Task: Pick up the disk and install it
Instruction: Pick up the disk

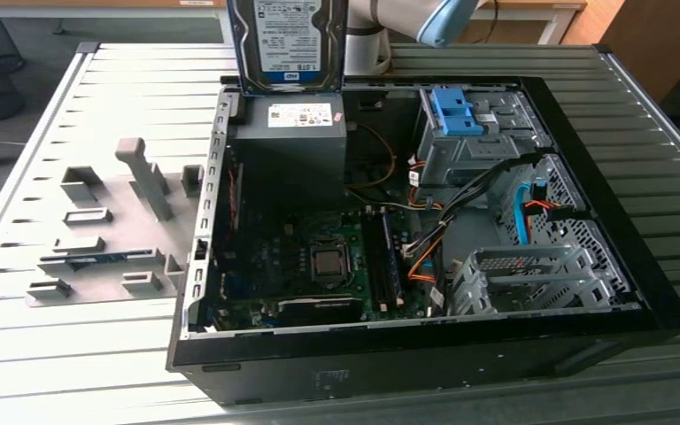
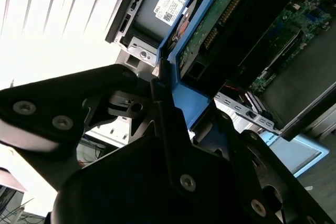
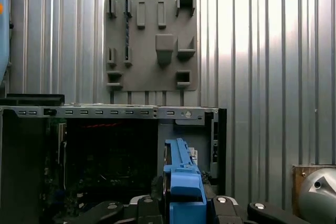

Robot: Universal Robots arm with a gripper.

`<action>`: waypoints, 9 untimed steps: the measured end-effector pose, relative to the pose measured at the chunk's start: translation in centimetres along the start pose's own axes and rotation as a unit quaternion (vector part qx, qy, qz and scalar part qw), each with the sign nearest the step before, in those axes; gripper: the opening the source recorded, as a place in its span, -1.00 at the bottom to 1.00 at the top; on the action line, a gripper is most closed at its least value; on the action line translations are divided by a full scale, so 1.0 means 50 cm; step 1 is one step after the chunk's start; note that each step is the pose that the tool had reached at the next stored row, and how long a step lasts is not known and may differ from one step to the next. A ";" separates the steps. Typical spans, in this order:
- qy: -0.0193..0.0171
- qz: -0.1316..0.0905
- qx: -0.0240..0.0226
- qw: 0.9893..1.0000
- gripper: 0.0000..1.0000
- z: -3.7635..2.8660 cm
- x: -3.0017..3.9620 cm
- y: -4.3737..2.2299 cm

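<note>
**rackrat:** ok so where's the disk right now? in the bay or what?

**me:** nope, it's in the air. My gripper (image 3: pixel 184 205) is clamped shut on the disk (image 1: pixel 287 40), with the black fingers (image 3: pixel 231 209) squeezing the blue plastic rail from both sides. In the exterior view it hangs upright, label side to the camera, over the rim of the open computer case (image 1: pixel 435 354), right above the power supply (image 1: pixel 287 150) with the white sticker.

**rackrat:** and the cage?

**me:** The drive cage (image 1: pixel 470 155) with the blue bracket (image 1: pixel 459 111) on top sits toward the exterior view's right, well apart from the disk. The motherboard (image 1: pixel 316 266) lies flat in the bottom of the case.

**rackrat:** anything else on the bench?

**me:** Just a grey fixture plate (image 1: pixel 116 230) with blocks and slots, lying on the slatted metal table (image 1: pixel 139 354) beside the case, on the exterior view's left. In the second wrist view you can see the disk's green circuit board side, with the blue rail running down into my fingers.
</note>
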State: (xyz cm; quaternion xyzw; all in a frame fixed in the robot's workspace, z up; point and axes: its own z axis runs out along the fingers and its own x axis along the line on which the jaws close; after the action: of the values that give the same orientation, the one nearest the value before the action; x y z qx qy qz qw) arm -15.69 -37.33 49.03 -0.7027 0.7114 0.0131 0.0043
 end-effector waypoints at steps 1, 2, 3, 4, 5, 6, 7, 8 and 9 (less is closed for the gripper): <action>0.000 0.001 0.000 1.000 -0.27 0.000 0.004 0.000; 0.000 0.001 0.000 1.000 -0.27 0.000 0.007 0.000; 0.001 0.001 0.000 1.000 -0.27 0.000 0.011 0.000; 0.001 0.002 0.000 1.000 -0.27 0.000 0.014 0.000; 0.001 0.002 0.000 1.000 -0.27 0.000 0.018 0.000; 0.001 0.003 0.000 1.000 -0.27 0.000 0.022 0.000; 0.001 0.003 0.000 1.000 -0.27 0.000 0.026 0.000; 0.001 0.003 0.000 1.000 -0.27 0.000 0.029 0.000; 0.001 0.004 0.000 1.000 -0.27 0.000 0.033 0.000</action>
State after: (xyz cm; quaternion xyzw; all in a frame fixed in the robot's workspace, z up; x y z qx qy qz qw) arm -15.69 -38.98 49.01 -0.7001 0.7140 0.0119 0.0032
